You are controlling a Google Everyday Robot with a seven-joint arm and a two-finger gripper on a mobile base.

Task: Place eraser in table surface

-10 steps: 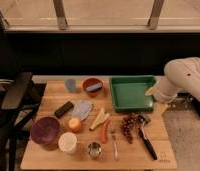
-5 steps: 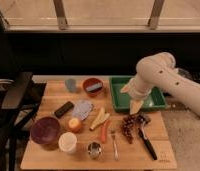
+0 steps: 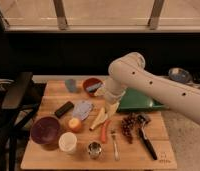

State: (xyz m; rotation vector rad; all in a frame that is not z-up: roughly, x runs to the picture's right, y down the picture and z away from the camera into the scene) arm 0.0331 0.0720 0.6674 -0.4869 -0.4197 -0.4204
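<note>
The eraser is a small black bar lying flat on the left part of the table surface, a light-brown wooden plank top. My white arm reaches in from the right, bends high over the back of the table and points down. The gripper hangs just right of the red bowl, well to the right of the eraser and apart from it. Nothing shows in the gripper.
A blue-grey block lies at the back. The green tray is partly under my arm. In front are a grey cloth, orange, purple bowl, white cup, metal cup, fork, grapes and a black-handled utensil.
My arm has swung left, from the right edge of the green tray across it to the middle back of the table beside the red bowl. The eraser has not moved.
</note>
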